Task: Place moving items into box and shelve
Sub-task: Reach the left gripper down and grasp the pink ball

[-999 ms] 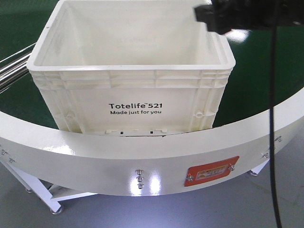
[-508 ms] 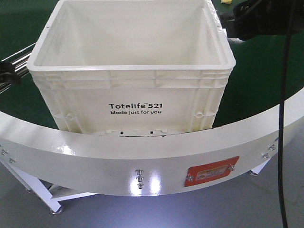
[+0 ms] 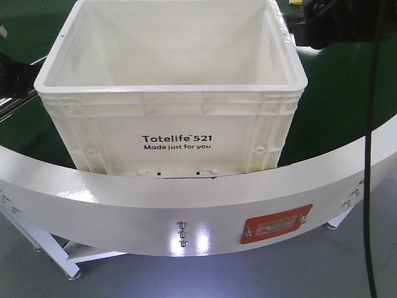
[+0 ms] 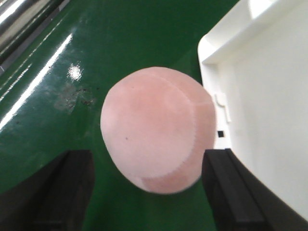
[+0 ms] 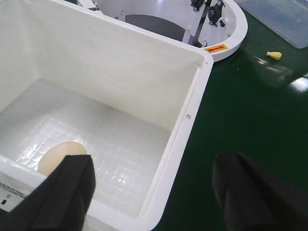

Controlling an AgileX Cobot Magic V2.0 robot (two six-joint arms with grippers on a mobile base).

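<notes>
Two moving items show, and they are in different places. One, the pale yellow-tan item (image 5: 60, 156), lies on the gridded floor of the box (image 5: 192, 110), so that part of the job looks done. The other, a pinkish rounded item (image 4: 159, 130) with a stitched seam, appears to rest on the green counter (image 4: 120, 43) just beside the box's outer wall, outside it.

The left hand (image 4: 147, 161) is wide, with one finger on each side of the pinkish item. The finger away from the box stands clear of it; whether the one nearer the box touches it I cannot tell. That straddle reads as lining up for a grasp, and the wall leaves the near finger little room.

The right hand (image 5: 154, 168) is also wide and carries nothing. It hangs above the box's corner rim, part over the inside and part over the counter, probably to stay out of the left arm's way. Shelving the box is not yet begun.
</notes>
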